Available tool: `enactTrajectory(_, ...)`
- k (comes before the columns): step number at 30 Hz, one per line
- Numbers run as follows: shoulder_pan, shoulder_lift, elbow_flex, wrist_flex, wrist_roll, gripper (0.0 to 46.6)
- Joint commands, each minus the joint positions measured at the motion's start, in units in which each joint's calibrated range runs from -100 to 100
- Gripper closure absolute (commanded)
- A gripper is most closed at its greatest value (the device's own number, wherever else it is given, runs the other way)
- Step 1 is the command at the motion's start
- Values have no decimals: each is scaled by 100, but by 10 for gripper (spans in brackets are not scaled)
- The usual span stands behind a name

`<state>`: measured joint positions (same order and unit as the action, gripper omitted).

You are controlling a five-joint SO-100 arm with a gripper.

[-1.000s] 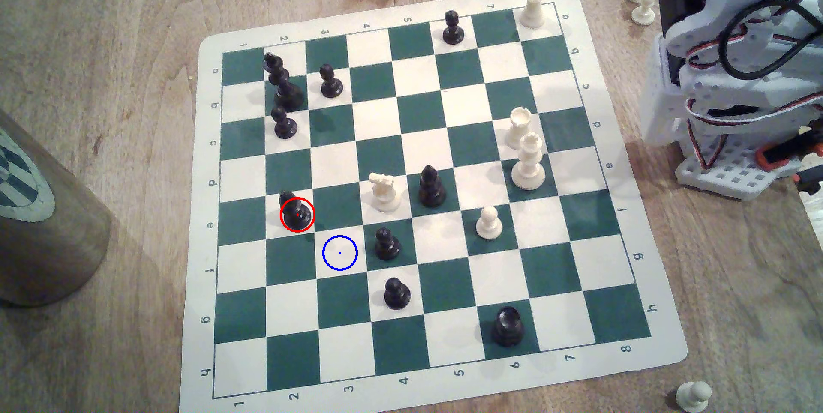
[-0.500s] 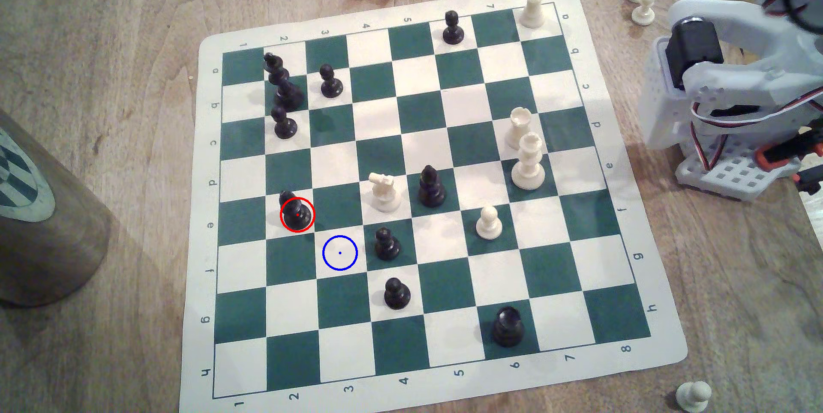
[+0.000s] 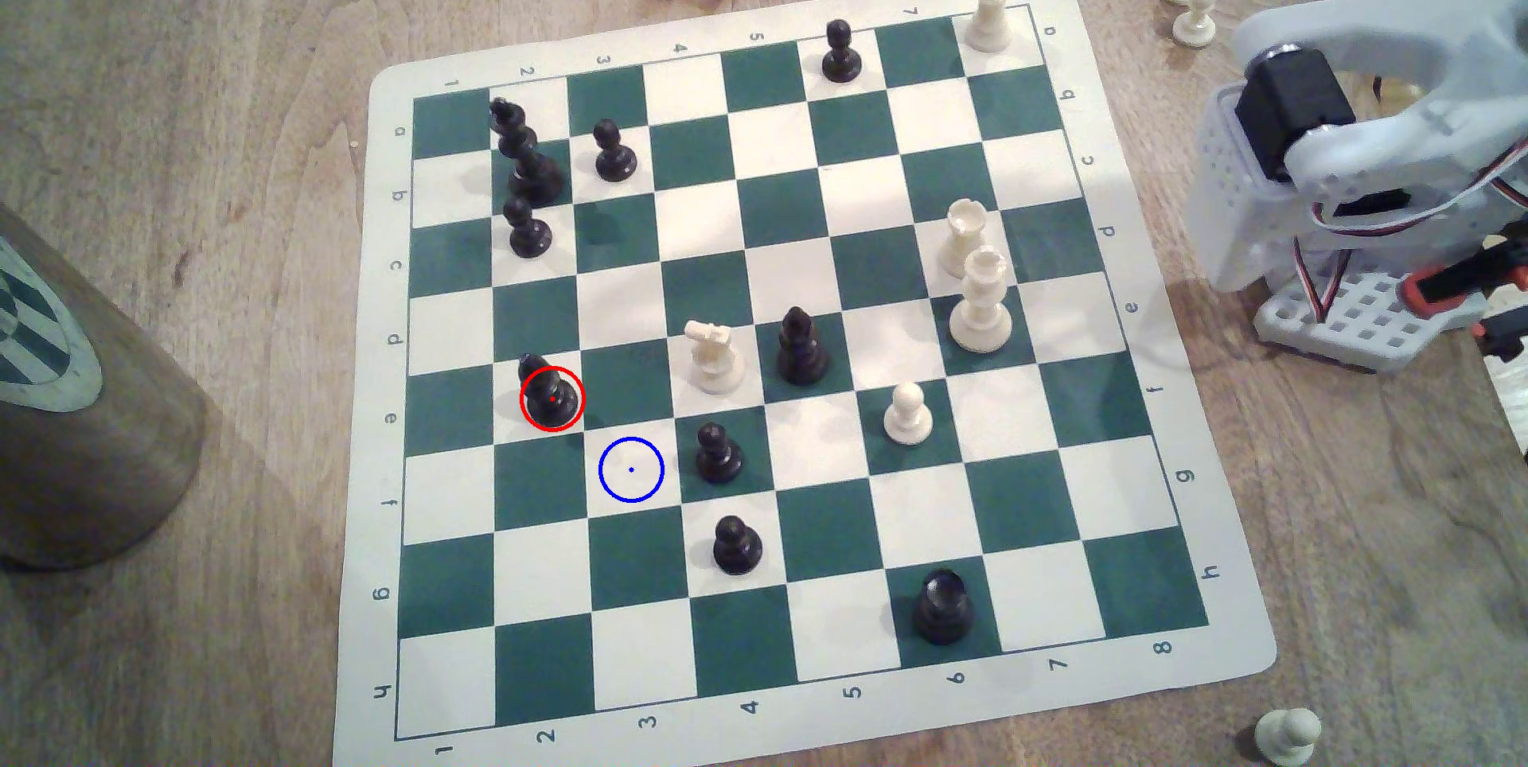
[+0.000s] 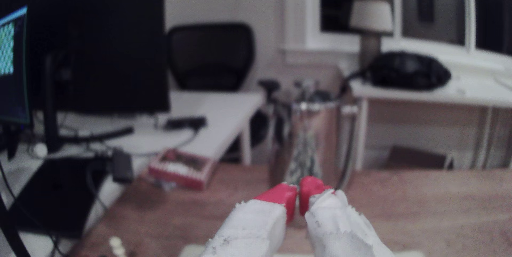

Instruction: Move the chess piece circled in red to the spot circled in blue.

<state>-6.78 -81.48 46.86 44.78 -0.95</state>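
Raised since earlier, blurred claw (image 4: 298, 190) pinched closed, its wrapped base cropped

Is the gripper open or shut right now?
Shut: in the wrist view the gripper's red fingertips nearly touch, with nothing between them.

The arm (image 3: 1372, 147) is pale grey-white plastic with a black motor block (image 3: 1290, 106), thin red, white and black wires, and a gridded white base (image 3: 1356, 321) bearing an orange clamp (image 3: 1439, 284). The gripper (image 4: 298, 194) has red fingertips (image 4: 279, 194) above white, ragged-edged wrapping.
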Motion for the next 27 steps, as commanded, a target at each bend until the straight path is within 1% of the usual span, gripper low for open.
enactTrajectory(1, -123, 1527, -534, 190, -59, 464)
enactTrajectory(2, -123, 1697, -543, 149, -93, 464)
enactTrajectory(3, -201, 2138, -606, 100, -117, 464)
enactTrajectory(6, -405, 2936, -1177, 223, -259, 464)
enactTrajectory(7, -491, 3488, -1739, 501, -313, 464)
enactTrajectory(11, -514, 4787, -3009, 1165, -420, 464)
enactTrajectory(16, -327, 5916, -3834, 1886, -708, 464)
enactTrajectory(19, -201, 6408, -4060, 1771, -806, 464)
enactTrajectory(21, 10, 7087, -4468, 1664, -879, 457)
enactTrajectory(24, 151, 7690, -4931, 1599, -991, 434)
enactTrajectory(25, 190, 8004, -5212, 1525, -1074, 424)
enactTrajectory(27, 213, 8165, -5321, 1312, -1177, 403)
